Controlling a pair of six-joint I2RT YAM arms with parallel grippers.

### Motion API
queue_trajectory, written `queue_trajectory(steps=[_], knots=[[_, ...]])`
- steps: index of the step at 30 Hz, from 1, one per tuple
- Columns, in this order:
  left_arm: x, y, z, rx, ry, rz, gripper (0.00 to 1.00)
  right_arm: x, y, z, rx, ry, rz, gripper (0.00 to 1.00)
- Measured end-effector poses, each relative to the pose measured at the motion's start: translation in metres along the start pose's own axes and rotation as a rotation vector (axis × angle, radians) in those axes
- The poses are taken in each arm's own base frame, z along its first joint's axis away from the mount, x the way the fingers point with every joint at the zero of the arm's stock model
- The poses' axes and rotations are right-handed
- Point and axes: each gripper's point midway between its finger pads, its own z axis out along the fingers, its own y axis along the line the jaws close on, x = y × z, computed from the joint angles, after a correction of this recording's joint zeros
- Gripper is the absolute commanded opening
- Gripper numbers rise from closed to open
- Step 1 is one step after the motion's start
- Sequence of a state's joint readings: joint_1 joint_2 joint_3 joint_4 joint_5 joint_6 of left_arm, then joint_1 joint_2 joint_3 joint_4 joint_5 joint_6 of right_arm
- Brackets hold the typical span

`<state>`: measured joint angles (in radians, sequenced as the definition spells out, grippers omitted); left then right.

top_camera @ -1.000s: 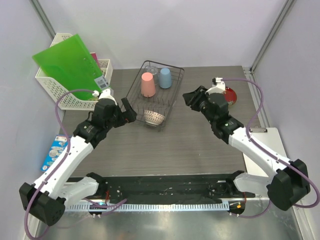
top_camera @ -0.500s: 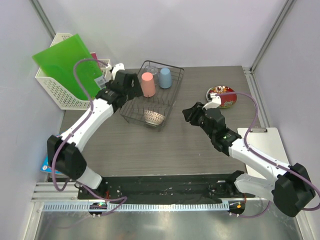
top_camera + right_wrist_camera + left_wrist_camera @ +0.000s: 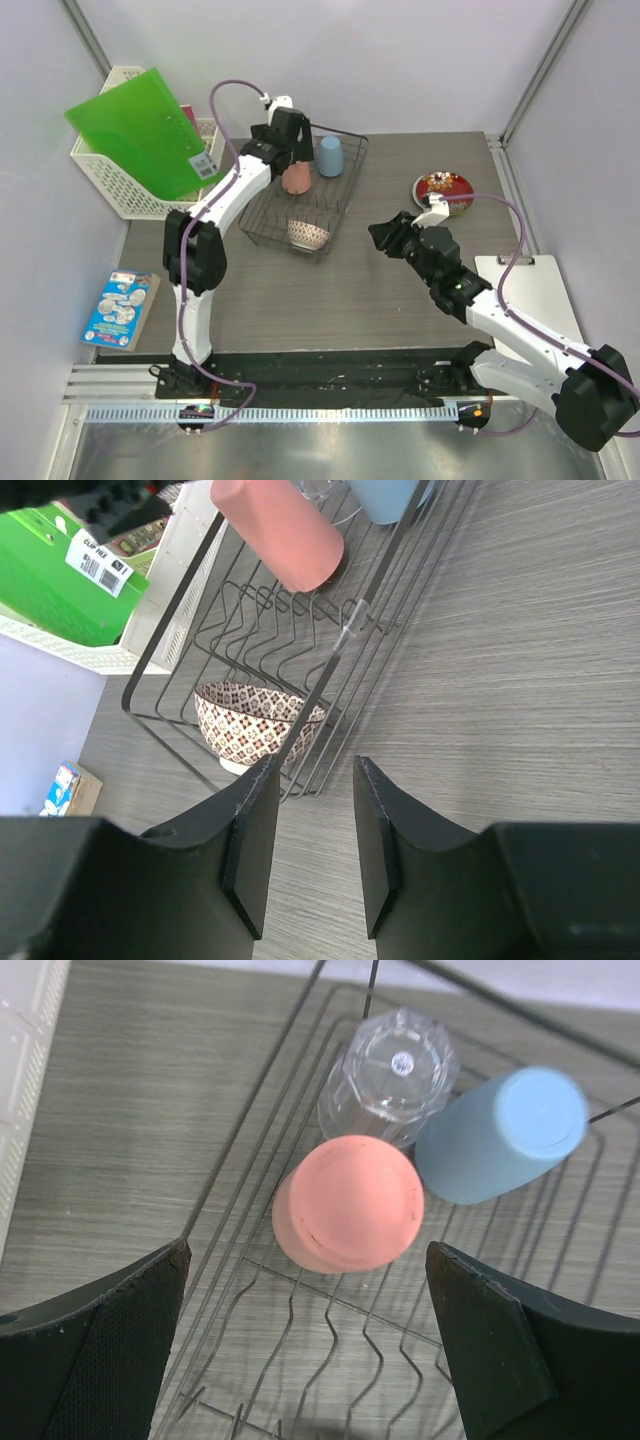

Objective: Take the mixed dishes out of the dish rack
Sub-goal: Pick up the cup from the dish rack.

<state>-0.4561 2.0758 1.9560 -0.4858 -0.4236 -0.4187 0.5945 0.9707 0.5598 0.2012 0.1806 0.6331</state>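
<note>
The left claw (image 3: 310, 1355) is spread wide with nothing in it, and it hangs right over the pink cup (image 3: 348, 1205). The pink cup stands upside down in the far part of the dish rack (image 3: 251, 1110). A clear glass (image 3: 390, 1075) is just behind it on the far side. The light blue cup (image 3: 500, 1135) is just to its right, upside down too. The white bowl with a reddish pattern (image 3: 255, 730) sits in the near end of the same black wire rack. The right claw (image 3: 310, 850) has its two fingers close together with a small gap, and it pinches nothing. It points at the rack from the right, near the bowl, above the grey table (image 3: 300, 300). The red patterned plate (image 3: 443, 188) lies on the table at the far right, well apart from the rack. At the far left stands a white basket (image 3: 110, 190) with a green folder (image 3: 140, 130) in it.
</note>
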Motion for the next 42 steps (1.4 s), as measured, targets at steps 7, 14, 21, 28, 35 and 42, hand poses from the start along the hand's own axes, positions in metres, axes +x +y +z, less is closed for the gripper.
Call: queue_trajectory(steps=[7, 14, 21, 28, 35, 42], knots=[[0.024, -0.005, 0.025, 0.007, 0.039, 0.050, 1.00, 0.010, -0.003, 0.000, -0.009, 0.024, -0.002, 0.41], [0.021, -0.018, 0.049, 0.017, 0.022, 0.041, 1.00, 0.016, -0.003, 0.000, -0.021, 0.036, -0.001, 0.40], [0.038, -0.017, 0.059, 0.006, 0.050, 0.058, 0.84, 0.022, -0.008, 0.000, -0.012, 0.046, 0.002, 0.40], [0.067, -0.009, 0.068, -0.008, 0.089, 0.081, 0.63, 0.023, -0.010, 0.000, -0.007, 0.046, 0.003, 0.40], [0.055, -0.008, 0.060, 0.001, 0.065, 0.099, 0.49, 0.021, -0.011, 0.000, 0.006, 0.037, 0.014, 0.40], [0.043, 0.003, 0.032, -0.012, 0.046, 0.098, 0.46, 0.016, -0.012, -0.003, 0.015, 0.020, 0.023, 0.39]])
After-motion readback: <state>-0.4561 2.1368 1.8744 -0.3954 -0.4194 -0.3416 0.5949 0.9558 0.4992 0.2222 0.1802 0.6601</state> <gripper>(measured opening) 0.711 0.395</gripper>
